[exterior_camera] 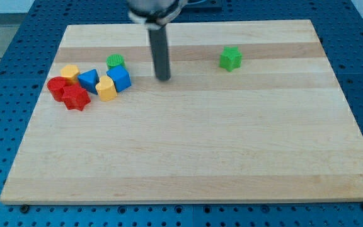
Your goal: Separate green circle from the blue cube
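The green circle [115,61] sits at the upper left of the wooden board [194,151], touching the top of the blue cube [120,78] just below it. My tip [163,78] is to the right of both blocks, about a block's width clear of the blue cube and level with it. The dark rod rises from the tip to the view's top.
A cluster lies left of the blue cube: a yellow block [106,89] touching it, a blue triangular block [89,80], another yellow block [70,72], and two red blocks [58,86] [76,98]. A green star-like block [230,58] stands alone at the upper right.
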